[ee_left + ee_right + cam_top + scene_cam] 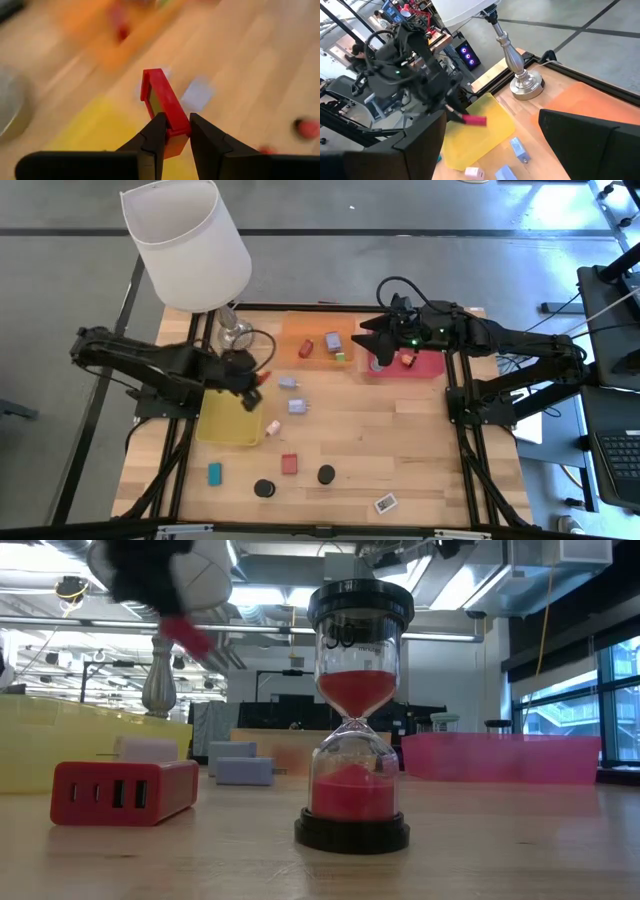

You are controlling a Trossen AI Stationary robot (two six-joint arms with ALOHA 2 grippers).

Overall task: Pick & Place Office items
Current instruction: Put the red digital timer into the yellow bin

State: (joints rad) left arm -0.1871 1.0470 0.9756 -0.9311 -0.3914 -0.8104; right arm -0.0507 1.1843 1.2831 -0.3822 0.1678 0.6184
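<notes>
My left gripper (pixel 256 379) hangs above the far right corner of the yellow tray (pixel 226 423), shut on a thin red piece (pixel 161 95). The low view shows this gripper as a blur, up at the left (pixel 185 632). My right gripper (pixel 372 340) is open and holds nothing, hovering between the orange tray (pixel 300 330) and the red tray (pixel 425 366). Loose on the wood lie lavender blocks (pixel 297 406), a pink bit (pixel 272 427), a red block (pixel 289 464), a teal block (pixel 214 473), black round pieces (pixel 326 475) and a white tag (pixel 385 503). My left gripper pinches the red piece by its near end (pixel 175 127) between the two fingers (pixel 156 135). The piece sticks out forward past the fingertips, edge-on. It is lifted clear, above the yellow tray (pixel 100 130).
The white-shaded lamp (pixel 190 240) stands on its metal base (pixel 232 332) at the far left, close behind my left gripper. The orange tray holds a red block (pixel 306 348) and a lavender block (pixel 333 340). The red tray holds small pieces (pixel 407 360). In the low view an hourglass (pixel 352 720) stands upright.
</notes>
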